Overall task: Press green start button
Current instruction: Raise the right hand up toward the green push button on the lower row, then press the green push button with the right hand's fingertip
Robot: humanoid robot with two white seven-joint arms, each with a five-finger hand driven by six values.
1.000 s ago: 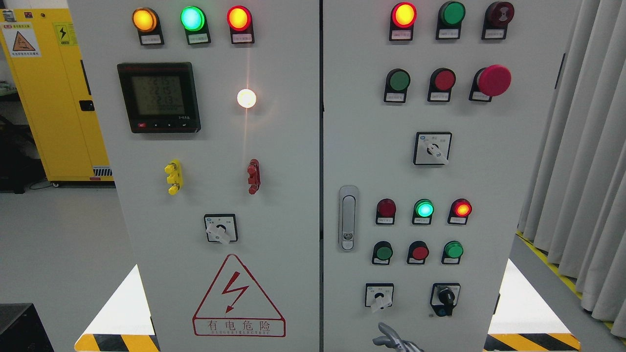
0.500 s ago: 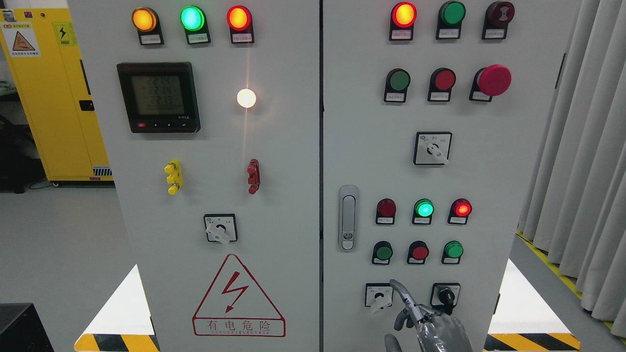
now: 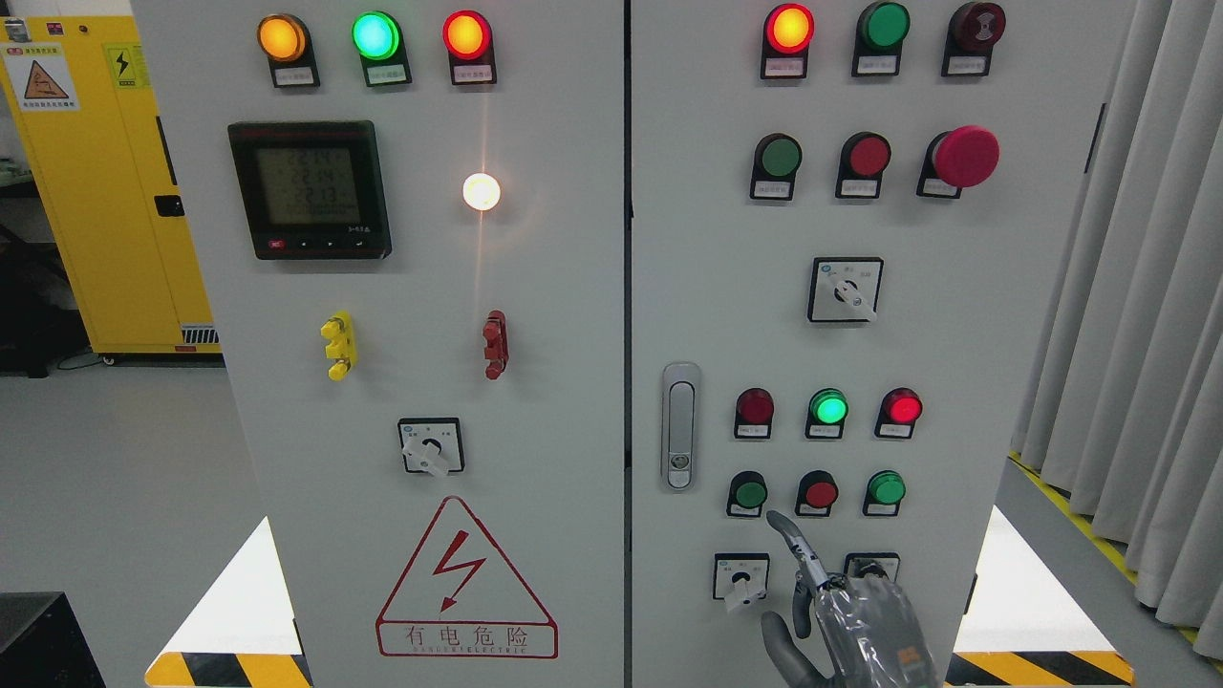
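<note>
On the right cabinet door, a low row holds a dark green push button [image 3: 750,494], a red one [image 3: 820,494] and a brighter green one [image 3: 886,488]. My right hand [image 3: 807,573], in a grey glove, rises from the bottom edge under this row. Its index finger [image 3: 789,540] is stretched up and to the left, with the tip just below and right of the dark green button and a small gap between them. The other fingers are curled and hold nothing. The left hand is out of view.
Above the row are a dark red lamp [image 3: 754,406], a lit green lamp [image 3: 828,408] and a lit red lamp [image 3: 901,408]. A rotary switch [image 3: 740,577] sits left of the hand, and the hand partly hides a key switch [image 3: 871,566]. The door latch [image 3: 679,425] is further left.
My right hand has risen from the bottom edge. Its index fingertip climbed from beside the rotary switch to just under the lower button row, and the hand now covers most of the key switch.
</note>
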